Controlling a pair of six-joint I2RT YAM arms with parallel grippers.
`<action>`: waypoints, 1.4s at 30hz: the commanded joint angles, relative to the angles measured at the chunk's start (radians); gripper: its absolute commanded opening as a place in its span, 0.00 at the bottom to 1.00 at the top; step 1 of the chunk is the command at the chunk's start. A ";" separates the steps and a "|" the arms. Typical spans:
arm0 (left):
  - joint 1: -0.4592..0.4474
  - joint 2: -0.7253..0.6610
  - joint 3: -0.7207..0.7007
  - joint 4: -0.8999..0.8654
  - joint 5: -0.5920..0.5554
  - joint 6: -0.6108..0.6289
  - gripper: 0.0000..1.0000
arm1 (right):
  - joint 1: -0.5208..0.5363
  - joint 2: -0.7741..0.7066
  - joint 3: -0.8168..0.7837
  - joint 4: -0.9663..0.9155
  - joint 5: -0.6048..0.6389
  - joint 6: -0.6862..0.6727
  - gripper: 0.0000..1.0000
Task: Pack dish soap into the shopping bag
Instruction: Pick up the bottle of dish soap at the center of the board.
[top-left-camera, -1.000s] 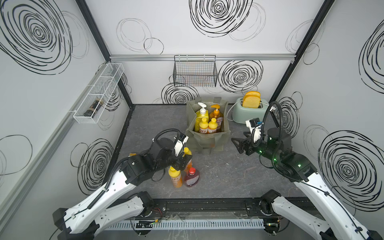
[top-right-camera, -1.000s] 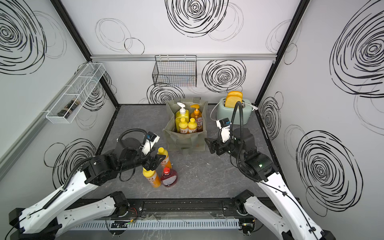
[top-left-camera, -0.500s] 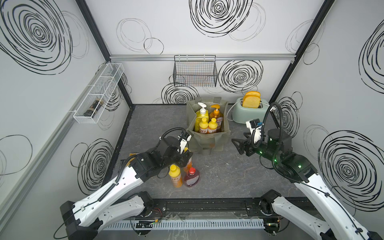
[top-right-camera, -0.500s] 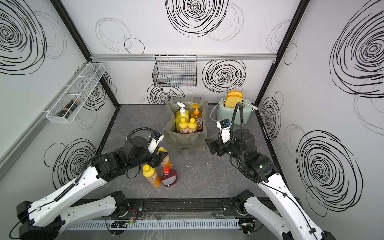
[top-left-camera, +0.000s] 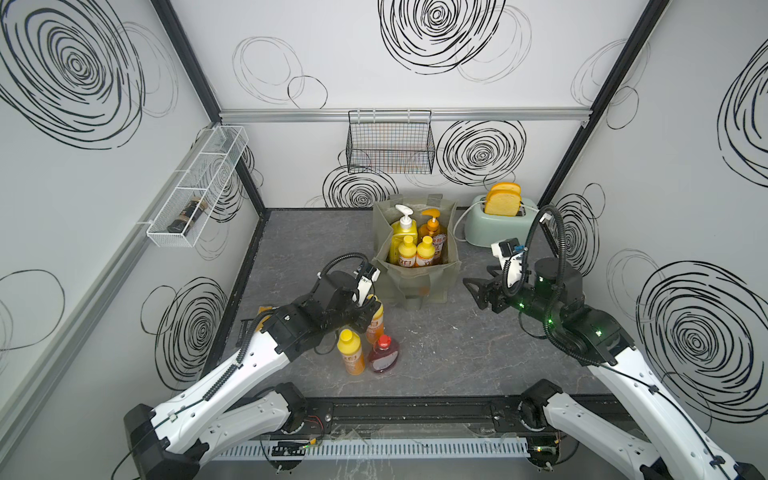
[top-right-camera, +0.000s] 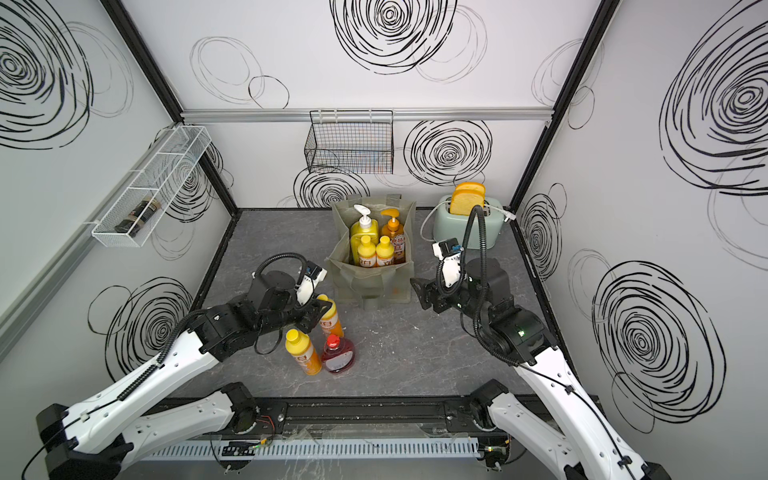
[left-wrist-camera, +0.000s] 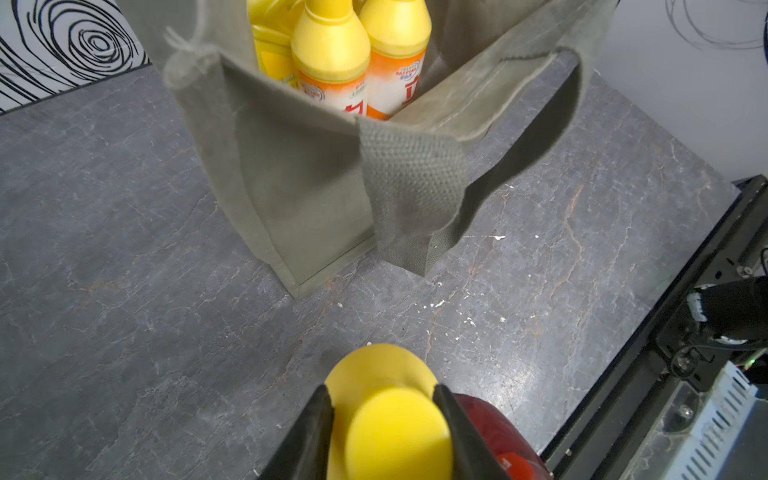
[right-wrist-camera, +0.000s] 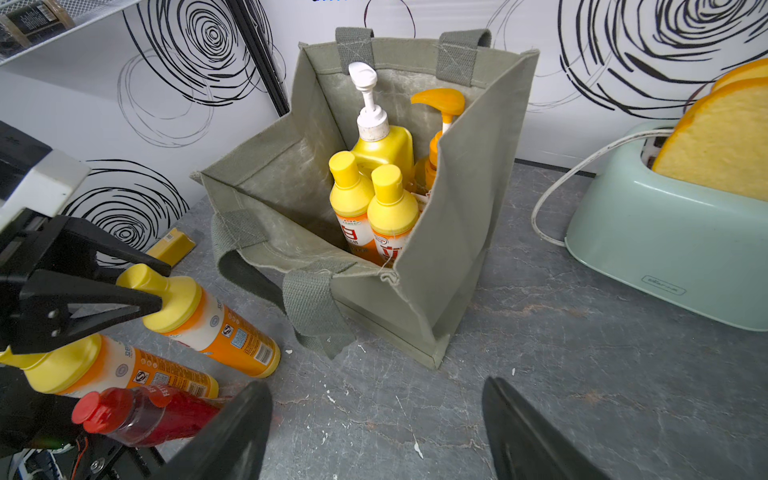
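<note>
The grey-green shopping bag (top-left-camera: 415, 282) (top-right-camera: 374, 284) stands open mid-table, holding a yellow white-pump bottle (top-left-camera: 404, 227), an amber orange-pump bottle (top-left-camera: 434, 227) and two small yellow-capped bottles (right-wrist-camera: 374, 212). Left of the bag, on the table, stands a small orange dish soap bottle (top-left-camera: 376, 327) (right-wrist-camera: 216, 328). My left gripper (top-left-camera: 372, 307) (left-wrist-camera: 381, 388) is shut on its yellow cap. Beside it stand another small orange bottle (top-left-camera: 351, 352) and the squat red bottle (top-left-camera: 384, 356). My right gripper (top-left-camera: 473, 291) (right-wrist-camera: 374, 384) hangs open and empty, right of the bag.
A mint toaster (top-left-camera: 494, 235) with bread slices and a white cord sits behind and to the right of the bag. A black wire basket (top-left-camera: 390, 145) hangs on the back wall. A white wire shelf (top-left-camera: 195, 187) on the left wall holds a dark jar. A small yellow box (right-wrist-camera: 170, 245) lies by the left wall.
My left gripper moved toward the bag to the small bottle nearest it, and its jaws closed round the cap. The right arm stayed put.
</note>
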 joint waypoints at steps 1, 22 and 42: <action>0.006 0.006 0.008 0.037 0.036 -0.002 0.35 | -0.004 -0.011 -0.007 0.005 -0.006 -0.007 0.84; 0.004 0.020 0.141 0.008 0.060 0.028 0.05 | -0.004 -0.016 -0.021 0.023 -0.010 -0.009 0.83; 0.002 0.069 0.388 -0.136 0.084 0.109 0.00 | -0.014 -0.005 -0.010 0.056 0.025 0.003 0.85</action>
